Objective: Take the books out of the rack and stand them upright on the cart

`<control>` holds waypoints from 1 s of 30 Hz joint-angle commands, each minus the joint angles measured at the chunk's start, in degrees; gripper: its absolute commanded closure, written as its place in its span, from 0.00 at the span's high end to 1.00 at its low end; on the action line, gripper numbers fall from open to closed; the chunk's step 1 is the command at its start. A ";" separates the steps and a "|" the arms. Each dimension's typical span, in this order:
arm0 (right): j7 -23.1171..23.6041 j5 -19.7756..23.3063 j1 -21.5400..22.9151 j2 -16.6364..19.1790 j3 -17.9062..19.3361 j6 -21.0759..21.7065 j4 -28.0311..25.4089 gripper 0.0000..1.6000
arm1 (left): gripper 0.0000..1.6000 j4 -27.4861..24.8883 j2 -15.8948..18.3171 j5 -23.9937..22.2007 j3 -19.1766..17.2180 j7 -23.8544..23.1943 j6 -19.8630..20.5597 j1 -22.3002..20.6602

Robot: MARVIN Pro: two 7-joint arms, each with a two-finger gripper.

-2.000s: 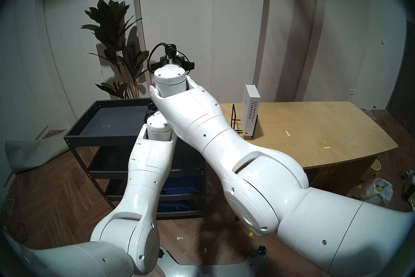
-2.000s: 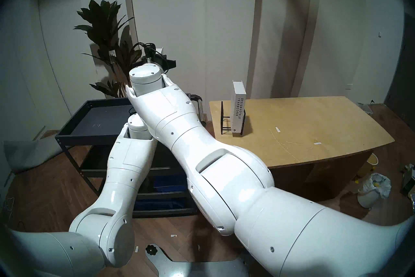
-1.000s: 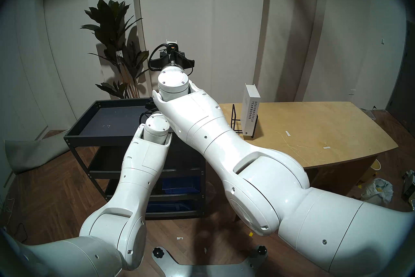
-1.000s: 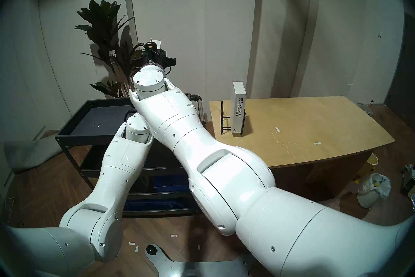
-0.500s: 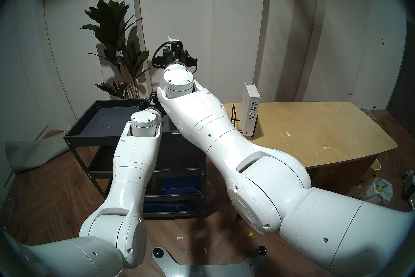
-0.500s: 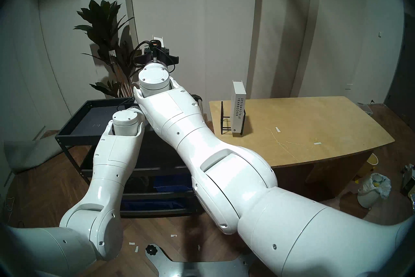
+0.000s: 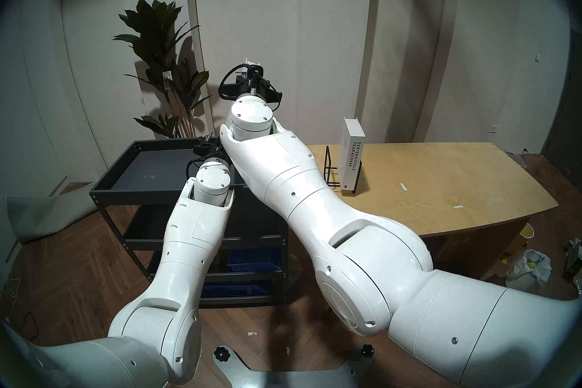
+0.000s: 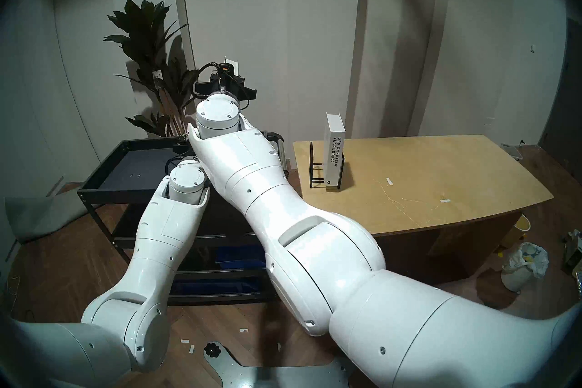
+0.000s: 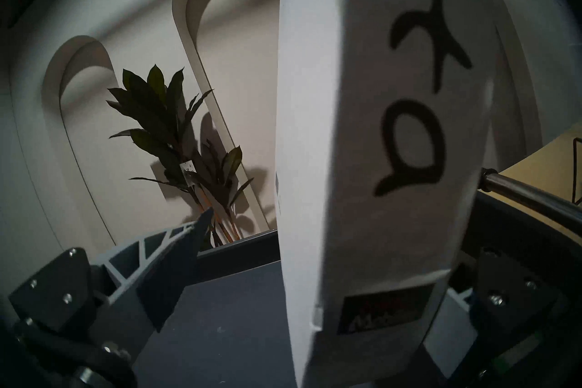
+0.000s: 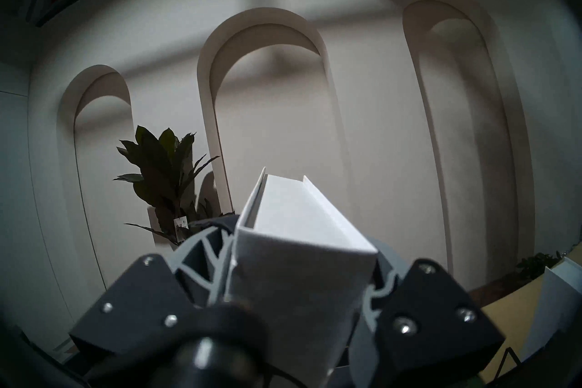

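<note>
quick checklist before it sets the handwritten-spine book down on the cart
1. Right gripper shut on the handwritten-spine book: ok, both fingers clamp its upper end.
2. Left gripper clear of the book: ok, open wide, fingers flanking the lower end; contact on the far side cannot tell.
3. Book upright: ok, roughly, spine near vertical in the left wrist view.
4. Cart top tray free under the book: ok, bare dark surface.
5. Book bottom touching the tray: cannot tell, bottom edge out of view.
6. Second book in the rack on the table: not ok, not yet moved.
</note>
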 commanded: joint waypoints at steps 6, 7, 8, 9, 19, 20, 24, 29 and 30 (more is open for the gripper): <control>-1.93 -1.10 -2.42 -0.03 -1.49 1.23 -5.07 0.00 | 1.00 -1.86 0.81 1.05 1.28 0.41 -2.19 -0.86; -1.45 -1.30 -2.64 0.35 -1.83 0.18 -5.16 0.00 | 1.00 -2.12 1.56 1.57 1.99 -0.51 -2.16 -0.65; -1.86 -0.90 -2.98 0.05 -1.37 -0.86 -5.20 0.00 | 1.00 -1.99 1.55 2.22 2.36 0.07 -1.86 -0.60; -2.33 -0.27 -3.23 -0.29 -0.77 -0.65 -5.39 0.00 | 1.00 -1.94 1.17 1.62 2.07 0.09 -1.81 -0.56; -5.58 1.19 -5.60 -0.45 1.09 -8.01 -5.97 0.00 | 1.00 -3.11 1.06 0.12 1.37 -0.56 -1.56 0.27; -4.75 1.64 -6.03 -0.45 1.08 -9.58 -6.29 0.00 | 1.00 -3.90 1.01 -1.45 0.84 -2.43 -1.52 0.78; -5.21 3.00 -6.70 -0.45 1.64 -11.67 -6.33 0.00 | 1.00 -4.80 1.93 -0.73 1.30 -3.11 -1.11 2.06; -4.77 4.16 -6.91 -0.45 1.67 -13.28 -6.47 0.00 | 1.00 -6.67 2.47 -3.19 0.65 -7.66 0.18 3.14; -4.83 4.07 -6.93 -0.45 1.45 -13.19 -6.61 0.00 | 1.00 -7.10 2.81 -2.61 0.96 -7.70 0.32 3.46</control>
